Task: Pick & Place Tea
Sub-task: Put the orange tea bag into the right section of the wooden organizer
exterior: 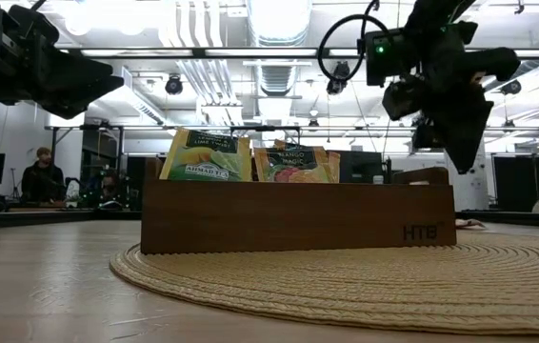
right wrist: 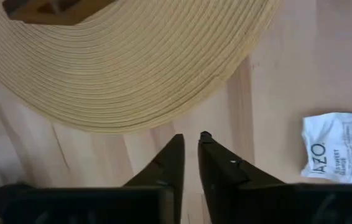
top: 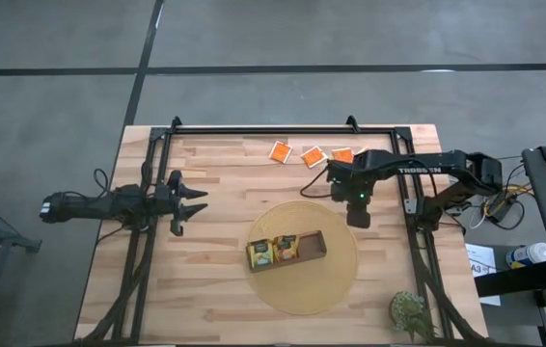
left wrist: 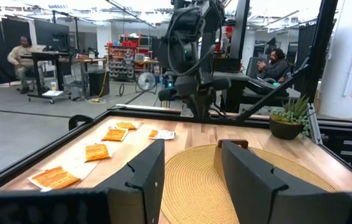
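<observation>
Several bright orange tea sachets [top: 313,156] lie flat on the table near its far edge. In the left wrist view they form a row [left wrist: 96,151]. A sachet showing its white side [right wrist: 338,146] lies flat close by my right gripper. Green-and-yellow sachets [exterior: 205,157] and yellow-orange ones [exterior: 295,164] stand in the wooden tray [top: 287,250]. My right gripper [right wrist: 188,140] hangs shut and empty above bare table, between the mat and the white sachet. My left gripper [top: 194,202] waits open over the table's left part, above the table top.
The tray [exterior: 298,217] sits on a round woven mat [top: 302,260] at the table's middle. A small potted plant [top: 410,310] stands at the near right corner. Black frame rails [top: 254,130] run along the table's edges. People sit in the room beyond.
</observation>
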`<state>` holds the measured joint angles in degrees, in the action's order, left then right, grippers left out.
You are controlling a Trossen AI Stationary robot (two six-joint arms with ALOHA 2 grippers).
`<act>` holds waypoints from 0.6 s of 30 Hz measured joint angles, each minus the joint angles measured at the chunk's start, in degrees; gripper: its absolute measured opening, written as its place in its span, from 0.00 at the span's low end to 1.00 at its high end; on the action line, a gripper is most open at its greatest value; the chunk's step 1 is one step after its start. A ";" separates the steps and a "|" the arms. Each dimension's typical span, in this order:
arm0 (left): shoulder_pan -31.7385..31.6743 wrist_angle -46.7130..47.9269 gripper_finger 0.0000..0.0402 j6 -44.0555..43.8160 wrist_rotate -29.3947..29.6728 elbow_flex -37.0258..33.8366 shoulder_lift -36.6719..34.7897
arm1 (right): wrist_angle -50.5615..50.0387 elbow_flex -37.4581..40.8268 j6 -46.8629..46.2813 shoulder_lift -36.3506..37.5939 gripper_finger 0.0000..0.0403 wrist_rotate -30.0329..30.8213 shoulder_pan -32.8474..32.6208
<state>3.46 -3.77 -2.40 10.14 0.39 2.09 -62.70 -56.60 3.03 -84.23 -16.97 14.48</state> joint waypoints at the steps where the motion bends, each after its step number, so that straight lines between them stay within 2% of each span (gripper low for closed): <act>1: 0.00 0.02 0.38 0.00 0.00 -0.01 0.00 | 0.07 0.01 -0.02 -0.23 0.12 -0.02 0.00; 5: 0.00 -0.02 0.38 0.00 0.01 0.00 0.00 | 0.18 0.03 -0.05 -0.37 0.23 0.78 0.10; 7: 0.01 0.00 0.38 0.00 -0.01 0.00 0.00 | 0.20 0.05 -0.35 -0.37 0.29 3.00 0.02; 16: 0.00 0.00 0.38 0.00 0.00 0.00 0.00 | 0.53 3.91 1.33 -0.33 0.50 23.79 0.02; 18: 0.02 0.00 0.38 -0.01 -0.01 -0.01 0.00 | 0.95 5.51 1.63 -0.30 0.52 25.83 0.04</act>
<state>3.49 -3.77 -2.41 10.13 0.38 2.09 -61.75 -51.09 4.66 -84.53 8.86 14.52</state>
